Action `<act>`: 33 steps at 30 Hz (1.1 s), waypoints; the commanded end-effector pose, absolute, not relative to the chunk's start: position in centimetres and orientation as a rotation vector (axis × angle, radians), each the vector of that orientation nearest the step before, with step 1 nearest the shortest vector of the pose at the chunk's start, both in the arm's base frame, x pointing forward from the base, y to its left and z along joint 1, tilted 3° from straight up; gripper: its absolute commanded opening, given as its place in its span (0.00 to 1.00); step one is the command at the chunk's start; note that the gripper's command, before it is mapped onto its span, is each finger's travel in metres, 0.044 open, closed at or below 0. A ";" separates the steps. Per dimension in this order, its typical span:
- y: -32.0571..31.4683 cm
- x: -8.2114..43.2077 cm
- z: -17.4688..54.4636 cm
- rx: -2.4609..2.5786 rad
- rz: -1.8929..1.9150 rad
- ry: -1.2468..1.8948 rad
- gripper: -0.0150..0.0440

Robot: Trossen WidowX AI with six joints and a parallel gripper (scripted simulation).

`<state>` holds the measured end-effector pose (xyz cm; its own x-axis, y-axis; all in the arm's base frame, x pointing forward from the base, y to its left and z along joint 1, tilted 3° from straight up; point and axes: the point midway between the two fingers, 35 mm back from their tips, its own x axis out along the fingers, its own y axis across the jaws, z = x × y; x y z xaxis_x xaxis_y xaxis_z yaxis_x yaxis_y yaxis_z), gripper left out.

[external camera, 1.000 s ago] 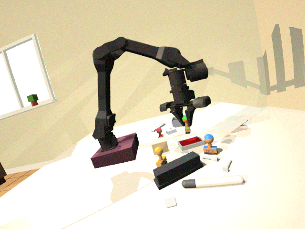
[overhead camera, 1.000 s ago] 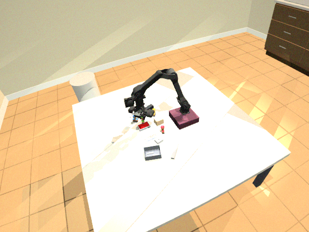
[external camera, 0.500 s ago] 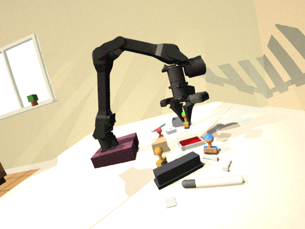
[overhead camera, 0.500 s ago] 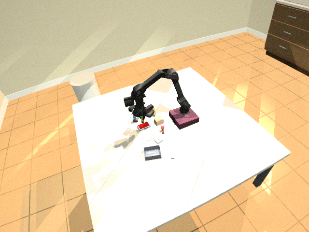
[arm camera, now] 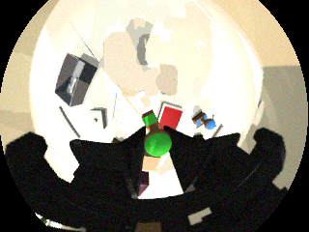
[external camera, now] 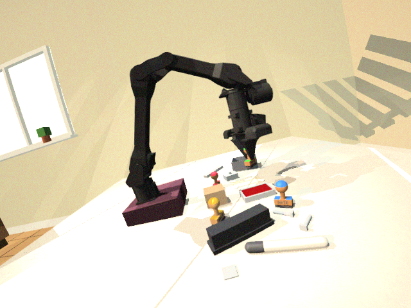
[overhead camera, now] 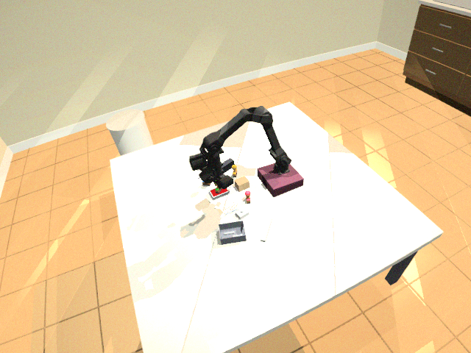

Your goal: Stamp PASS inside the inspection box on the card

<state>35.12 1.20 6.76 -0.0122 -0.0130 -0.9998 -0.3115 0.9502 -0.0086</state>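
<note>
My gripper [overhead camera: 219,186] [external camera: 250,154] [arm camera: 154,129] is shut on the green-knobbed stamp [external camera: 250,162] [arm camera: 157,144] and holds it in the air by its handle. Its lettering is not readable. The red ink pad [overhead camera: 220,193] [external camera: 257,190] [arm camera: 171,117] lies below. In the wrist view the stamp's base shows just left of the pad. In the exterior view there is a gap between the stamp and the pad. The pale card [overhead camera: 229,208] [external camera: 245,181] is washed out, and its box and any print cannot be made out.
A blue DATE stamp [external camera: 282,196] [arm camera: 208,122] stands beside the pad. A yellow stamp [overhead camera: 234,170] [external camera: 214,210], a red stamp [overhead camera: 247,196], a wooden block [overhead camera: 241,184] [external camera: 214,195] and a black stapler-like block [external camera: 239,228] stand around. A grey tray [overhead camera: 232,240] lies past the card.
</note>
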 end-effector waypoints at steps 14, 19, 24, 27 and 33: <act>6.4 35.4 6.6 0.094 -0.120 1.592 0.25; 8.0 35.3 6.6 0.196 -0.226 1.585 0.25; 8.7 35.2 6.6 0.247 -0.279 1.579 0.25; 8.7 35.2 6.5 0.247 -0.279 1.579 0.25; 8.7 35.3 6.1 0.247 -0.279 1.579 0.25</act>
<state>35.25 8.67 6.40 -0.0249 -0.0178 -0.9995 0.3211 0.9467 -0.0248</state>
